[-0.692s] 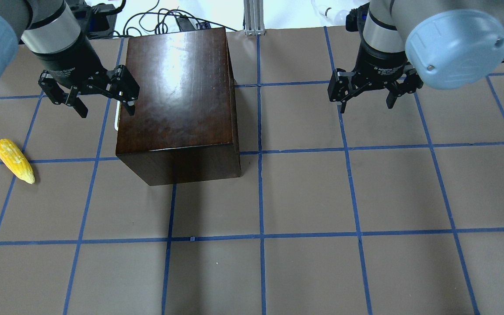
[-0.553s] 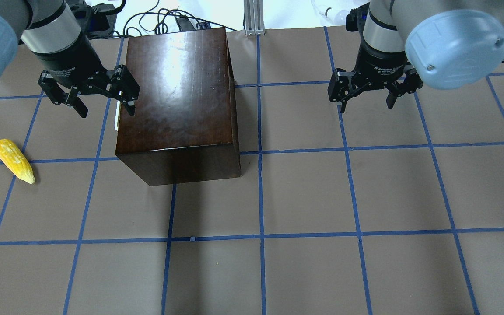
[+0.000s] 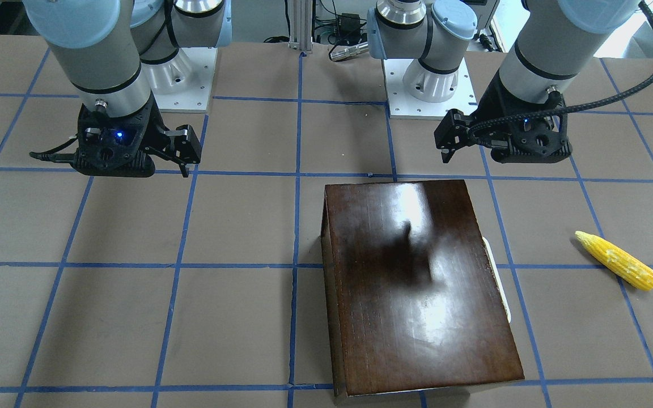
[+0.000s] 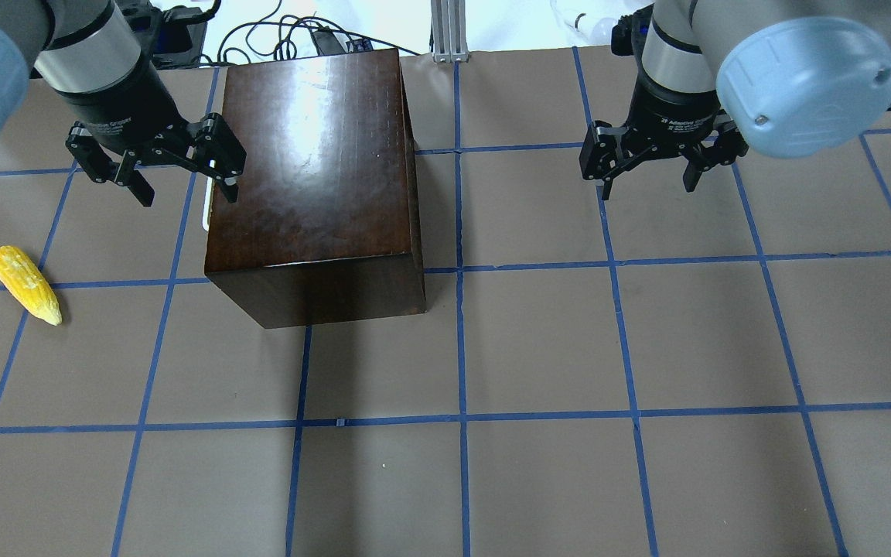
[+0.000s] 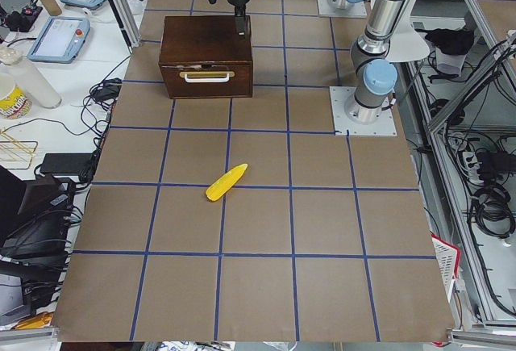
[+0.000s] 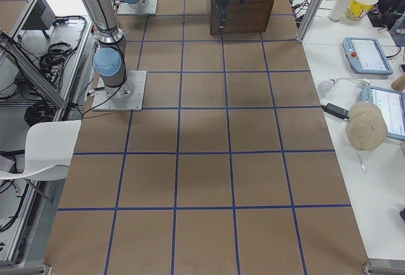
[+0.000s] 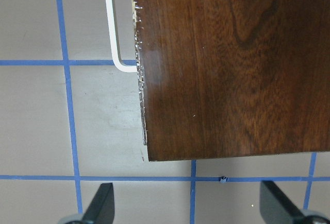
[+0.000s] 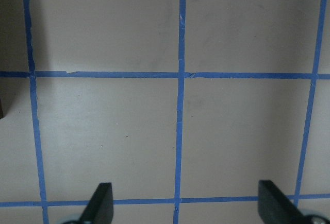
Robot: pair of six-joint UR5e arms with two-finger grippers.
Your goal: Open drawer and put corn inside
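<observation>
**Hovering over the handle side with the drawer not yet opened**

Nothing in the task is looking finished at this moment. The drawer (image 5: 207, 86) is sitting fully shut in the dark wooden box (image 4: 314, 155), its front panel flush with the box face and its whitish handle (image 5: 207, 76) untouched. The corn (image 4: 26, 285) is lying on its side on the counter (image 4: 538, 348), out on the handle side of the box and well apart from it, with no arm near it.

The left fingers (image 4: 134, 184) are hanging spread wide over the box's front edge. One is showing over the top of the box near one end of the handle, the other out over the counter. In the left wrist view the handle's end (image 7: 109, 28) is sitting well ahead of the two fingertips, so they are not closing around anything. The side view suggests they are floating above the box top, not down at handle level.

The right fingers (image 4: 694, 174) are also hanging apart, holding nothing, over bare counter on the far side of the box.

Everything is waiting to be done: lowering to the handle, gripping it, pulling the drawer out, then fetching the corn and placing it inside.
</observation>
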